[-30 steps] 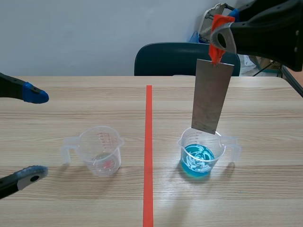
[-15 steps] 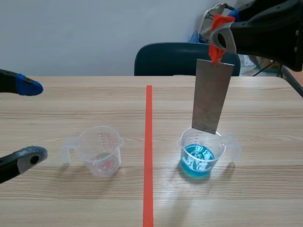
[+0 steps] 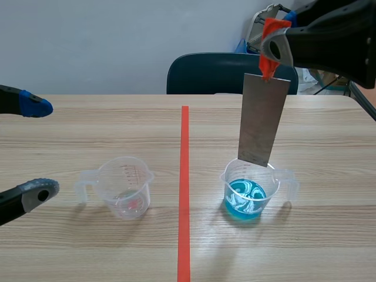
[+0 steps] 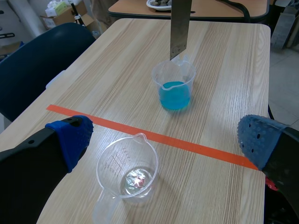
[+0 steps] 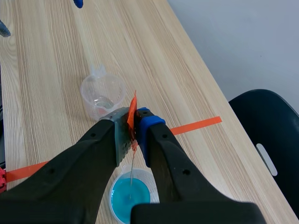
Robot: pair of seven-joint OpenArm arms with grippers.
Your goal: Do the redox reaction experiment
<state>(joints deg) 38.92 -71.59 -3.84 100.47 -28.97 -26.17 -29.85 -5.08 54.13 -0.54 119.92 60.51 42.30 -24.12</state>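
A grey metal plate (image 3: 262,117) hangs upright from an orange tab (image 3: 269,61), and my right gripper (image 3: 274,51) is shut on that tab. The plate's lower edge sits just over the rim of a clear beaker of blue liquid (image 3: 251,192), clear of the liquid. In the right wrist view the plate (image 5: 131,173) shows edge-on below my right gripper (image 5: 132,126), with the blue beaker (image 5: 131,197) under it. A second clear beaker (image 3: 124,188), nearly empty, stands left of the tape line. My left gripper (image 3: 36,150) is open at the table's left, short of that beaker (image 4: 127,169).
An orange-red tape line (image 3: 184,188) runs down the middle of the wooden table (image 3: 94,129). A dark blue chair (image 3: 217,73) stands behind the far edge. Boxes and clutter lie beyond the table at the back right.
My left gripper has lifted a little and drawn slightly to the left, still open. The right arm, the plate and both beakers have not moved.
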